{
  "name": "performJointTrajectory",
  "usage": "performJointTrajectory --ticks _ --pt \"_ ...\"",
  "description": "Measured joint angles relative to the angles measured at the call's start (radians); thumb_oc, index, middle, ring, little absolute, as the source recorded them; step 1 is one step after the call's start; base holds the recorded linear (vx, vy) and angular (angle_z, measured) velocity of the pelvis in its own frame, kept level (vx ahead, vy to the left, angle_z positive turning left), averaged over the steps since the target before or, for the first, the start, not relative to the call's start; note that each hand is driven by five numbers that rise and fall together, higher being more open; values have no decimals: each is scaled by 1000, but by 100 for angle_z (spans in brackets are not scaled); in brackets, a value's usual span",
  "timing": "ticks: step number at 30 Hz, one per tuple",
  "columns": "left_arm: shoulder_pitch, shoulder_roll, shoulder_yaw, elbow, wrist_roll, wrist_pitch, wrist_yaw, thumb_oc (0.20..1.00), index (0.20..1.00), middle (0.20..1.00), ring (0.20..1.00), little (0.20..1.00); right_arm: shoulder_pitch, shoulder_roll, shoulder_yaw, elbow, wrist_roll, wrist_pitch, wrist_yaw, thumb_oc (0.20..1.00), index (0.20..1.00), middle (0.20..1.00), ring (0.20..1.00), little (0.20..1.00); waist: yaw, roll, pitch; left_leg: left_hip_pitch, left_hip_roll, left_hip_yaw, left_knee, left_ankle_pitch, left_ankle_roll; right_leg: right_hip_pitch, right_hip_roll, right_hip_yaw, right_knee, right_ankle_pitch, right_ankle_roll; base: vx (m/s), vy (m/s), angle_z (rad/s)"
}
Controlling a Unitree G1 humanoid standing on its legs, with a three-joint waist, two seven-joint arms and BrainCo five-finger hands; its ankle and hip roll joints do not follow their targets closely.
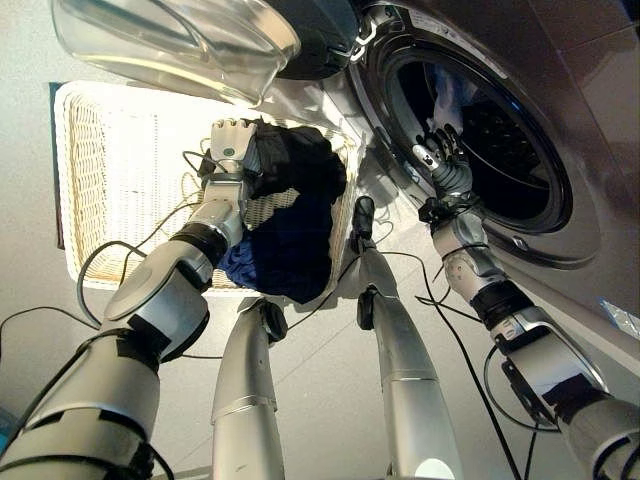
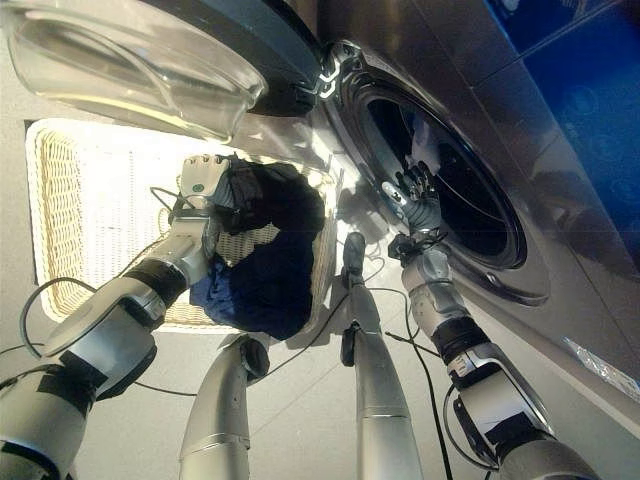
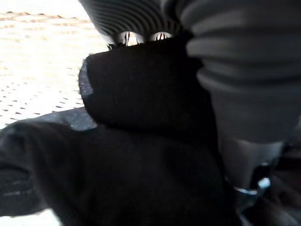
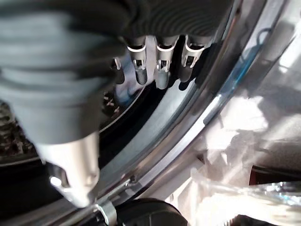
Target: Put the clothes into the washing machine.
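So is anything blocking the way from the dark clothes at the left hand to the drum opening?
Mostly clear: the washing machine's glass door is swung open. Only the right hand sits at the round drum opening, in the path of the dark clothes at the left hand.

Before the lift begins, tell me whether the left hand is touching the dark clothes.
Touching. In the left eye view the left hand is open against the dark clothes; its wrist view shows dark cloth bunched against the fingers.
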Motion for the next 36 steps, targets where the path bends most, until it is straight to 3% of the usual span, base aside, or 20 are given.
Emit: performJointTrajectory --ticks 2,5,7,11,14,23,28,36 --pt "-9 5 -4 0 0 -1 -19 200 200 200 200 200 -1 -1 0 -1 8 -11 5 1000 1000 1000 1000 1000 0 -1 0 0 1 0 -3 0 0 0 -3 -7 -1 -14 16 7 -34 -4" --pt "-15 20 -7 0 0 -7 -30 200 200 200 200 200 -5 1 -1 -27 25 -17 5 1000 1000 1000 1000 1000 1 -1 0 0 13 1 -14 2 3 -2 -8 -30 -1 -54 69 6 -36 -10" --pt "-16 24 -8 0 4 -19 -30 200 200 200 200 200 3 1 -2 -36 38 -23 5 1000 1000 1000 1000 1000 0 -1 0 1 14 1 -17 4 5 -2 -8 -40 8 -55 70 3 -36 6" --pt "-11 28 -7 4 15 -49 -51 200 200 200 200 200 5 4 -2 -35 59 -33 9 1000 1000 1000 1000 1000 -10 -7 3 3 10 -1 -16 5 4 -2 -9 -38 17 -35 45 -3 2 10" --pt "9 34 -7 4 15 -76 -37 200 200 200 200 200 14 9 -5 -35 72 -43 21 1000 1000 1000 1000 1000 -14 -9 3 12 7 0 -3 -1 0 9 -6 -32 19 0 -37 -3 9 5" --pt "64 18 16 66 -12 -133 59 200 200 200 200 200 29 38 -5 -36 80 -69 38 1000 1000 1000 1000 1000 -18 -16 7 69 13 4 6 -8 -4 64 -5 -30 28 -7 -55 -1 -4 -2" --pt "159 20 99 62 -13 -212 180 200 200 200 200 200 82 61 -5 -36 63 -78 30 1000 1000 1000 1000 1000 -6 -16 7 141 19 0 7 -6 -2 124 -8 -38 57 -21 -72 2 -1 1" --pt "276 32 189 -2 -10 -321 300 200 200 200 200 200 184 72 -5 -37 -12 -80 13 1000 1000 1000 1000 1000 33 -13 9 252 14 -2 -27 -2 -6 222 -12 -48 63 -43 -68 11 2 2"
